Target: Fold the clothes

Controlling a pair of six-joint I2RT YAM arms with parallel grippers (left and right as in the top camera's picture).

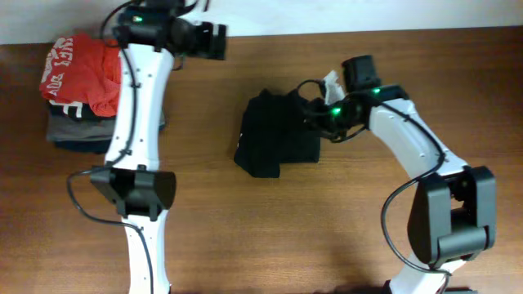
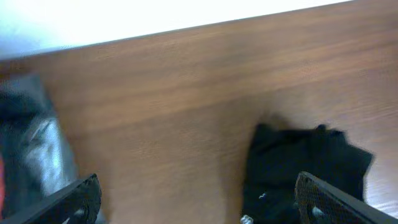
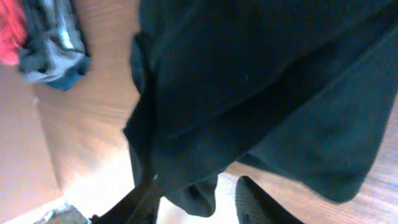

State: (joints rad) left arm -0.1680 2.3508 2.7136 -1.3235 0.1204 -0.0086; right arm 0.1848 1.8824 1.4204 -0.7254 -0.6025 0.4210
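Observation:
A black garment lies crumpled at the table's middle. It fills the right wrist view and shows in the left wrist view. My right gripper is at the garment's right edge. Its fingers are partly apart, with the black cloth lying on the table below them. My left gripper is open and empty near the table's far edge, up and left of the garment. Its fingers are spread wide.
A stack of folded clothes with a red shirt on top sits at the far left. It also shows in the left wrist view and the right wrist view. The left arm runs along its right side.

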